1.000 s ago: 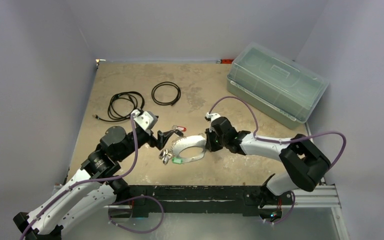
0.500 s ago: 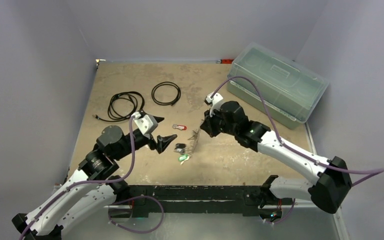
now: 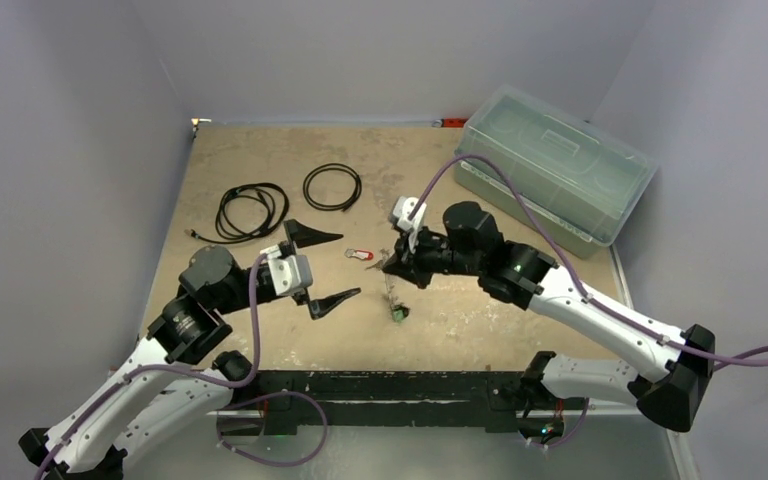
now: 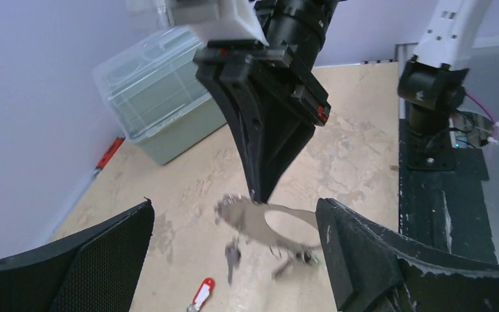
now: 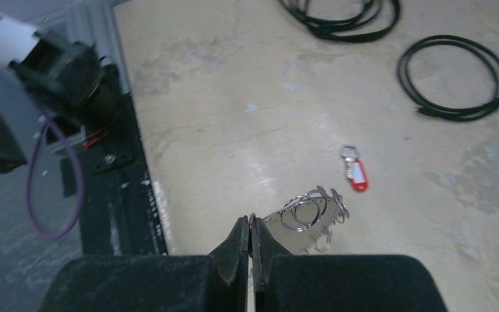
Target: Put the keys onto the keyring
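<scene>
My right gripper [image 3: 390, 266] is shut on the edge of the keyring [image 3: 392, 290] and holds it above the table, hanging edge-on. In the right wrist view the jaws [image 5: 251, 221] pinch the pale keyring [image 5: 295, 236], which carries small wire rings. In the left wrist view the keyring [image 4: 260, 224] hangs from the right gripper [image 4: 258, 188], with a dark key [image 4: 232, 250] and a green key [image 4: 312, 258] dangling. The green key [image 3: 398, 314] hangs lowest. A red key [image 3: 360, 254] lies alone on the table [image 5: 356, 172]. My left gripper [image 3: 325, 268] is wide open and empty, left of the ring [image 4: 234, 203].
Two black cable coils [image 3: 332, 186] [image 3: 250, 210] lie at the back left. A clear lidded plastic bin [image 3: 550, 175] stands at the back right. The black base rail [image 3: 400, 385] runs along the near edge.
The right gripper lifted the keyring off the table and swung it up and left, so it now hangs edge-on. The left gripper opened wide and rose a little.
</scene>
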You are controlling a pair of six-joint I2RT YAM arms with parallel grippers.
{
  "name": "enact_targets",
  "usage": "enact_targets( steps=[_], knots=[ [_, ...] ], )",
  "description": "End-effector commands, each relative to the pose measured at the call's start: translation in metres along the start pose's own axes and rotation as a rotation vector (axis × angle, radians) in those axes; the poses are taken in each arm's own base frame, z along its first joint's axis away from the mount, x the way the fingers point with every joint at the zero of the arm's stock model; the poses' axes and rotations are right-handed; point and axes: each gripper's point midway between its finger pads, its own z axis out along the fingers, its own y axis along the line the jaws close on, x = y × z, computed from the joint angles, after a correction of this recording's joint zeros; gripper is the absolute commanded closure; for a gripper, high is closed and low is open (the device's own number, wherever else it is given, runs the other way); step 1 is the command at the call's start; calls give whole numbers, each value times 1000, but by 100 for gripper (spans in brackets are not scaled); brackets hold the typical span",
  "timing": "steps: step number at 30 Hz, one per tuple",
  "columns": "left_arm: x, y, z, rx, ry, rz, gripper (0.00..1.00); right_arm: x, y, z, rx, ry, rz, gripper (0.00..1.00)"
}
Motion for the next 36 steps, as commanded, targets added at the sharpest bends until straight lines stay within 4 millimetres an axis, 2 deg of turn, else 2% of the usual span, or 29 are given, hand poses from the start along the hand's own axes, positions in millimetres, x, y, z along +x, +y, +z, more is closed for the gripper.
enact_targets(
  steps=[1,10,14,22,36],
  knots=[
    [-22,-26,-5,175,-89,157,6,-21,47,-13,-174,-46,-133,100],
    [-10,-52,-6,320,-88,153,10,-34,85,-36,-322,-90,-199,100],
    [-3,-65,-1,404,-105,109,16,-38,96,-42,-367,-97,-219,100],
    [6,-70,14,472,-88,55,20,-33,108,-44,-407,-49,-242,100],
    [20,-87,17,548,-77,2,29,-45,120,-42,-414,-28,-287,100]
  ],
)
